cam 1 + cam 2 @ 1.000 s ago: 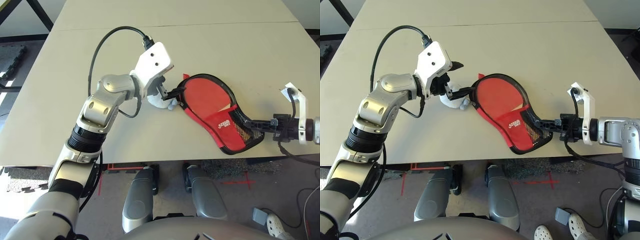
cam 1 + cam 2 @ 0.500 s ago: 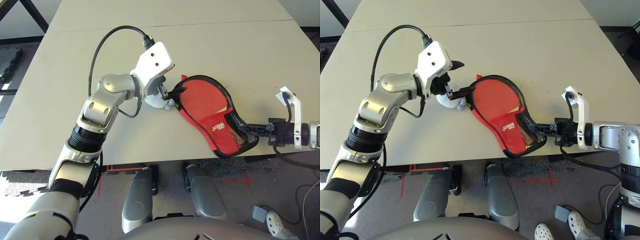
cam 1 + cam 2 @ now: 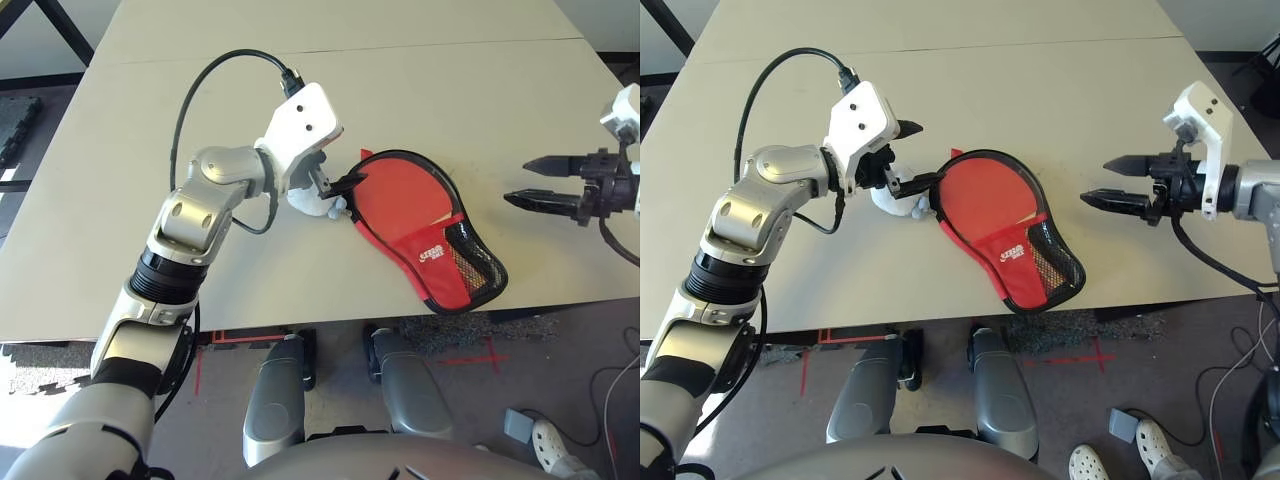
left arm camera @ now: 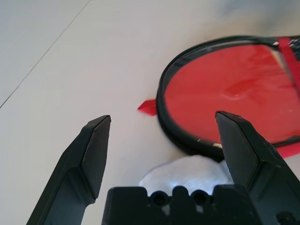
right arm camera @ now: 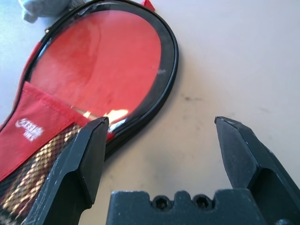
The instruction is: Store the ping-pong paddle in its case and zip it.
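Observation:
The red case point(image 3: 436, 262) lies on the table with its black-piped rim unzipped and its mesh panel point(image 3: 476, 262) toward the front edge. Inside it rests the ping-pong paddle point(image 3: 402, 200), red face up, with a sliver of its wooden handle point(image 5: 101, 114) showing under the logo flap. My left gripper point(image 3: 924, 153) is open at the case's round end, one finger point(image 4: 243, 150) over the rim. My right gripper point(image 3: 517, 182) hangs open to the right of the case, clear of it, with nothing between its fingers.
A small white plush toy lies under my left gripper, against the case's round end. The case's narrow end sits close to the table's front edge point(image 3: 520, 305). A seam point(image 3: 400, 48) crosses the table at the back.
My right gripper, which was shut on the case's mesh end, has let go, opened and drawn back up and to the right. The case stayed where it had been dragged. The left arm barely moved.

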